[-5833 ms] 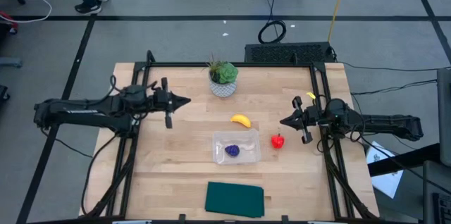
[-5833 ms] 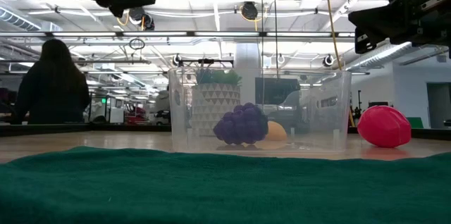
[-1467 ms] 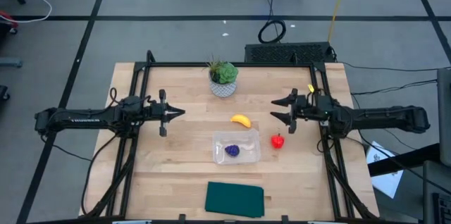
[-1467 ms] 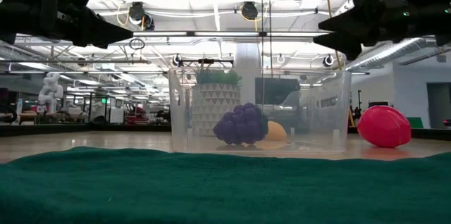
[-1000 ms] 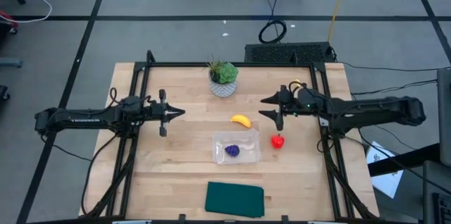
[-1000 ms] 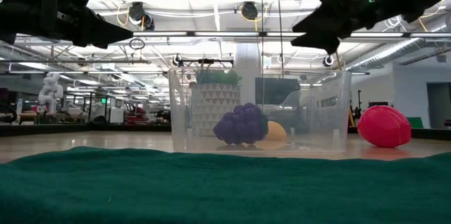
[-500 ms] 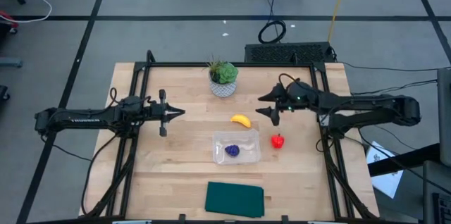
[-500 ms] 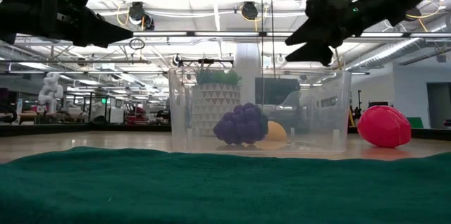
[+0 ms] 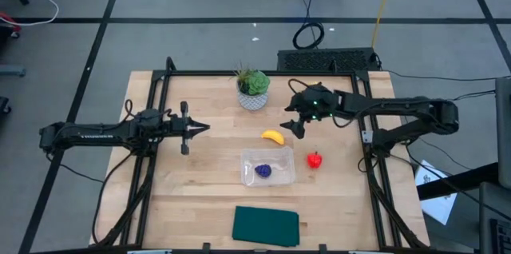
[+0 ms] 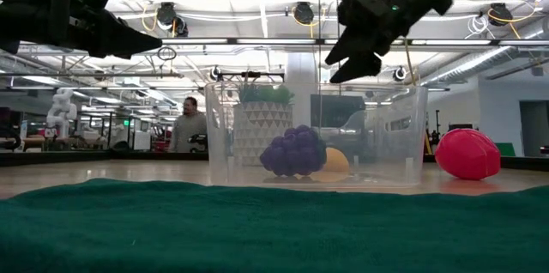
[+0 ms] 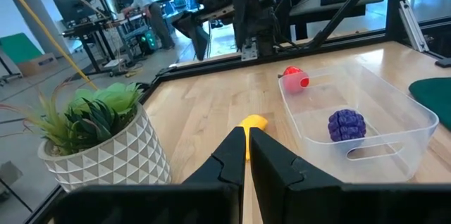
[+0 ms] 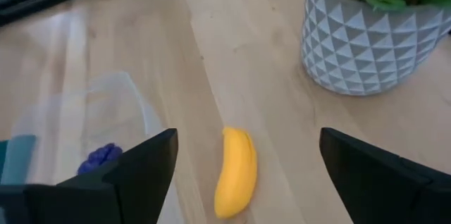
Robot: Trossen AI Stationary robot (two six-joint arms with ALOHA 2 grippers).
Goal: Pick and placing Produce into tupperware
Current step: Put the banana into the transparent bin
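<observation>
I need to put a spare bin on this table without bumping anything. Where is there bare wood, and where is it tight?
Bare wood lies between the left tool and the tupperware, and on either side of the green cloth. It is crowded between the potted plant and the tupperware, where the banana and open right tool sit.

In the low view the banana (image 10: 335, 162) sits half hidden behind the purple fruit (image 10: 293, 152).

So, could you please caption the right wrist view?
Open right gripper above the banana beside the tupperware.
</observation>
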